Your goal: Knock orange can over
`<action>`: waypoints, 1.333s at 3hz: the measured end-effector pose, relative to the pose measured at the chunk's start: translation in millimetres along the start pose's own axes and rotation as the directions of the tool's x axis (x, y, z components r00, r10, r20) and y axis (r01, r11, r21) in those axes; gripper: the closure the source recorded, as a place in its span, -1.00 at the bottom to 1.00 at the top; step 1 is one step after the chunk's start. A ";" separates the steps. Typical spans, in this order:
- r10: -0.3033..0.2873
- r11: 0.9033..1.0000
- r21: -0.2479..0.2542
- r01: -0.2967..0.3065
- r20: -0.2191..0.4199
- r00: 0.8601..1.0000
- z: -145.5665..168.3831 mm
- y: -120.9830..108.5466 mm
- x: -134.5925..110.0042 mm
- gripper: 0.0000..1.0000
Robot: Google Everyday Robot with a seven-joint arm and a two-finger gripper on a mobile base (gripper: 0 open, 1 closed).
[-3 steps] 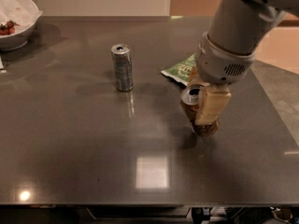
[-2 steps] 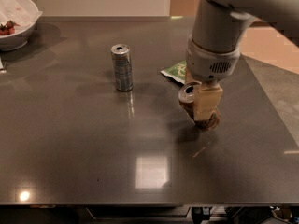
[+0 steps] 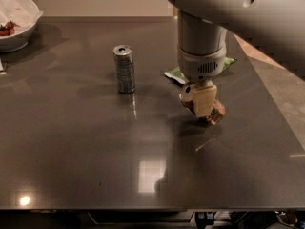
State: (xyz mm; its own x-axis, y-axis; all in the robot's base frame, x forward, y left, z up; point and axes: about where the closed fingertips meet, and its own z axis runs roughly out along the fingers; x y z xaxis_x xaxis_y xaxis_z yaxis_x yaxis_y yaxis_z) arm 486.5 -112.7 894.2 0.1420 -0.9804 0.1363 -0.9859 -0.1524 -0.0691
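The orange can is on the dark table, right of centre. It is tilted, with its silver top leaning to the left and its base still near the table. My gripper comes down from above and sits right over and against the can, covering its middle. A slim silver-blue can stands upright to the left, well apart from the gripper.
A green snack bag lies behind the gripper, partly hidden by the arm. A white bowl with food stands at the far left corner. The table's right edge runs diagonally close to the orange can.
The arm has moved left. The orange can, already tilted a second ago, now leans further over to the left under the gripper.
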 end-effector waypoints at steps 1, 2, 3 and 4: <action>-0.008 1.000 0.004 0.008 -0.059 0.998 8.2 -7.7 -1.1 0.16; -0.014 1.000 0.000 0.014 -0.090 0.996 14.9 -10.4 -1.8 -0.27; -0.021 1.000 -0.011 0.020 -0.098 0.995 21.3 -11.3 -4.0 -0.77; -0.018 1.000 -0.025 0.016 -0.072 0.997 24.0 -11.3 -6.1 -1.00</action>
State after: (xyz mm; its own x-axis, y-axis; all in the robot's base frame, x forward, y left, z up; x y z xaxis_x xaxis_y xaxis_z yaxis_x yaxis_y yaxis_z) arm 498.9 -108.0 870.4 0.1532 -0.9659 0.2086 -0.9853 -0.1654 -0.0420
